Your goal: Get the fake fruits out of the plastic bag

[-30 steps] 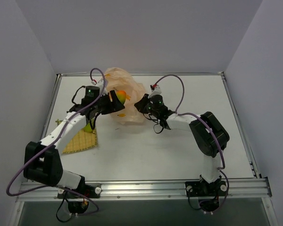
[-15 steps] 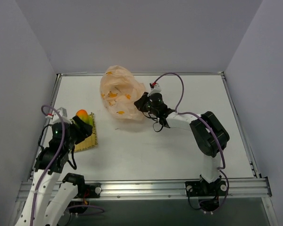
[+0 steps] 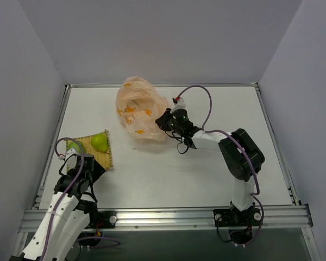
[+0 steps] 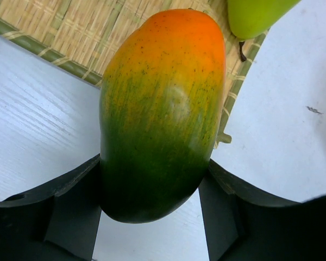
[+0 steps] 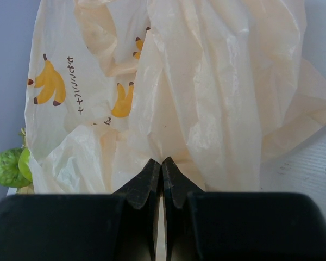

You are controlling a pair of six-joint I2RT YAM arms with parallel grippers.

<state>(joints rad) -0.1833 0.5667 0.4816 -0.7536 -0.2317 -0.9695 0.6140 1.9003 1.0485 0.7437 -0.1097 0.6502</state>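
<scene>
Mango [image 4: 160,114], pear [image 4: 255,16], bag [image 5: 206,81]: one each, mango in left tool [image 4: 152,185].

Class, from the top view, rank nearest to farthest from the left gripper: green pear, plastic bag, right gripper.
1. green pear, on the mat beside the left gripper, which holds the mango.
2. plastic bag, farther back, centre.
3. right gripper, at the bag's right edge.

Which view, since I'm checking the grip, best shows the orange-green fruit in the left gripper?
Left wrist: the orange-green fruit fills the frame, pinched between the fingers of the left gripper, over the mat edge. Top external hides it under the left arm; right wrist misses it, facing the plastic bag.
</scene>
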